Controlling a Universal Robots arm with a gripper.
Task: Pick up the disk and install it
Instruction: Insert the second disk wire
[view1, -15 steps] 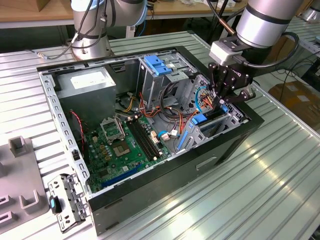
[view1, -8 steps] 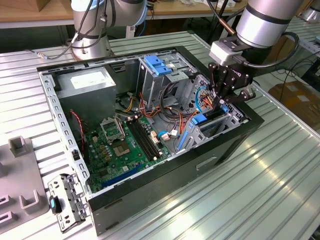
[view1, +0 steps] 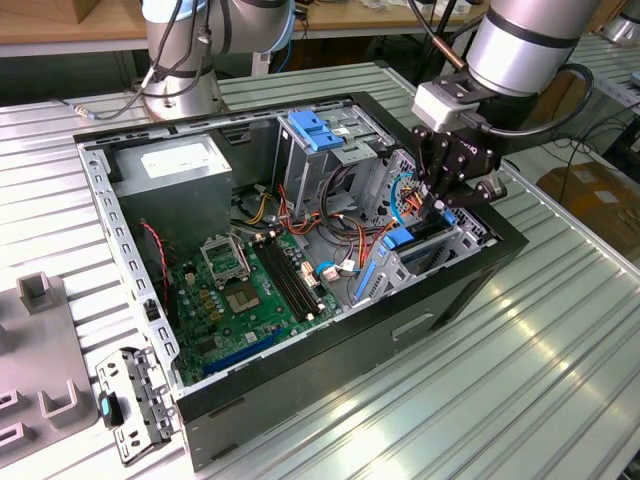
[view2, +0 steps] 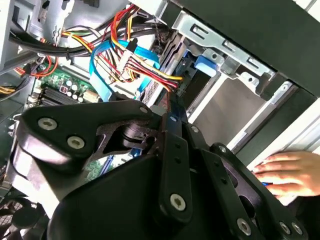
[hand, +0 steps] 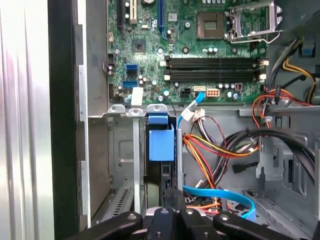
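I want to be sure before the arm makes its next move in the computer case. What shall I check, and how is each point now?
1. Disk in line with the drive bay: ok, its blue carrier sits between the bay's metal walls.
2. Disk fully seated: cannot tell.
3. Grip of the pincer on the disk: cannot tell.
4. Cables away from the pincer: not ok, the coloured wire bundle and the blue flat cable lie close beside it.
5. People away: not ok, a person's hand is near the pincer in the second wrist view.
6. Case lying open and flat on the table: ok.
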